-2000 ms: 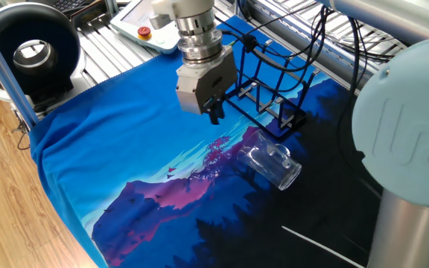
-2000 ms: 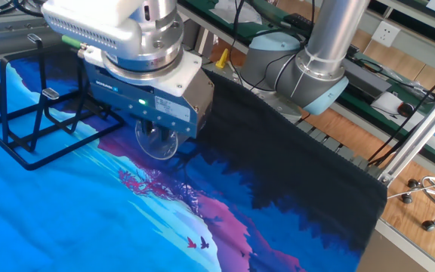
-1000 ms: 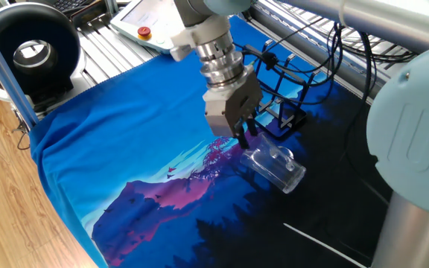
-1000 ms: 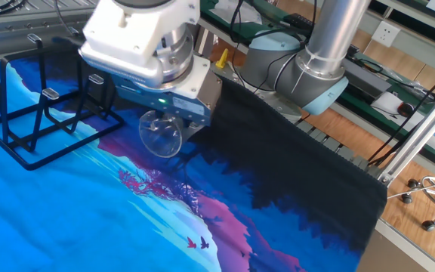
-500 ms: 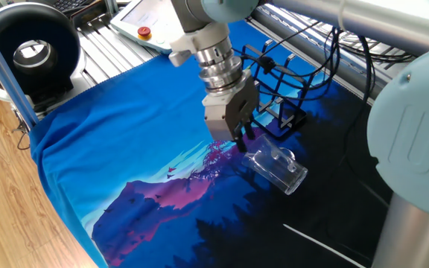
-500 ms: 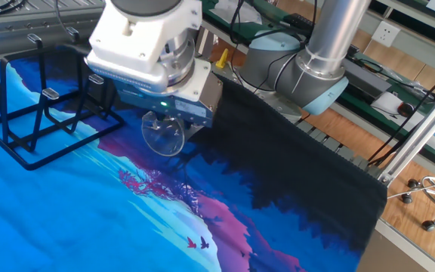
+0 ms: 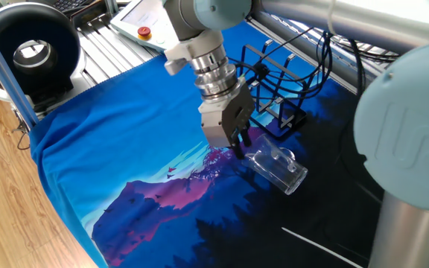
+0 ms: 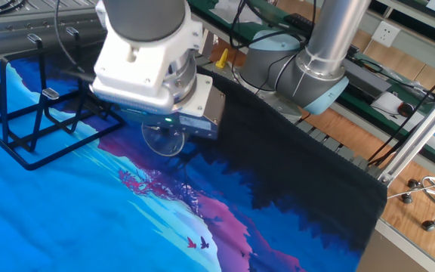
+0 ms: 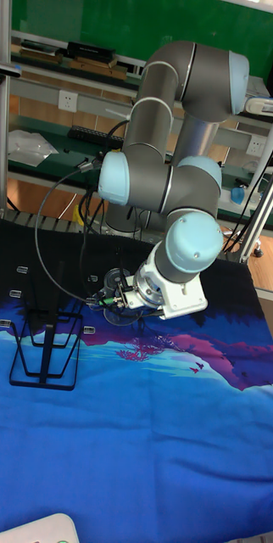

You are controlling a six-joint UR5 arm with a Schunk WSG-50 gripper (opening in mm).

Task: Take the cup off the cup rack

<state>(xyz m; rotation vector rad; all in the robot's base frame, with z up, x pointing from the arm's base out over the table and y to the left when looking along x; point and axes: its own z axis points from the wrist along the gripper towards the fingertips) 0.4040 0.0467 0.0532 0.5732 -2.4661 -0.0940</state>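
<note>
A blue cloth printed with purple mountains and dark tree silhouettes [image 7: 118, 141] covers the desk and hangs over its near edge above the light wooden floor [image 7: 6, 201]. Past the cloth's far corner stand a round black device with a grey centre [image 7: 32, 52] and a white pendant with a red button [image 7: 145, 31]. A small yellow object [image 8: 221, 57] lies beyond the cloth's dark end.

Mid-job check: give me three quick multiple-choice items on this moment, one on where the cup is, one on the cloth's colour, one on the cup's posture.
1. Where is the cup?
A. hung on a rack peg
B. on the cloth beside the rack
C. on the wooden floor

2. The cloth is mainly:
A. blue
B. red
C. white

3. The cup is:
A. upright
B. lying on its side
C. upside down on a peg

Answers: 1 B, it rests on the cloth, off the rack. 2 A, blue with purple and black areas. 3 B, its side lies along the cloth by the gripper.
</note>
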